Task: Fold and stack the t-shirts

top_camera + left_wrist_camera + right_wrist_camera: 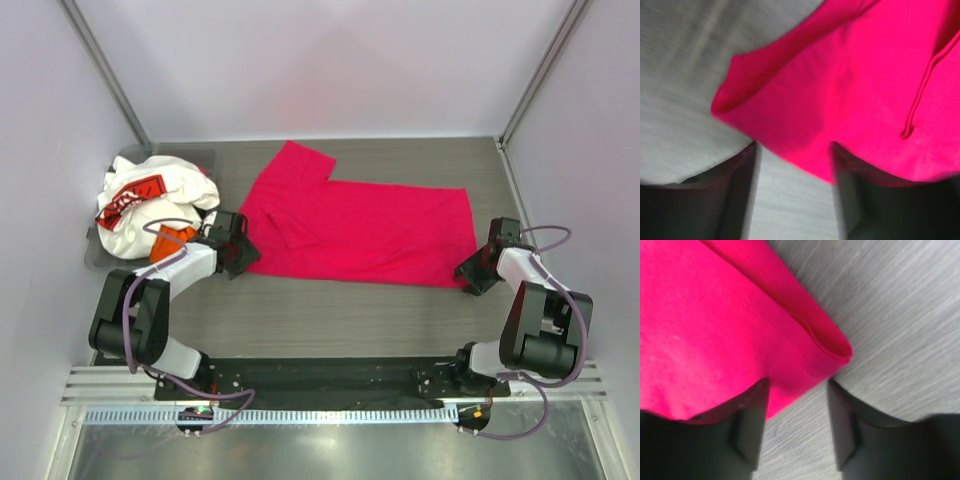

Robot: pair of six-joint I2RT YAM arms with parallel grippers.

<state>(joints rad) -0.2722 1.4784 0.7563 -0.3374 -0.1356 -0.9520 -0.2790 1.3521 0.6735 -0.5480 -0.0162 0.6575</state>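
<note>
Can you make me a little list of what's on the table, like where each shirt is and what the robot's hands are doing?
red shirt: spread out on the table
white shirt: crumpled in the bin, far left
orange shirt: only a bit shows, peeking out by the white shirt
left hand: open, at the red shirt's near left corner
right hand: open, at the red shirt's near right corner
stack: none yet

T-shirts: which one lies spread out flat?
The magenta-red t-shirt, mid-table; the white printed t-shirt and the orange t-shirt sit bunched at the left.
</note>
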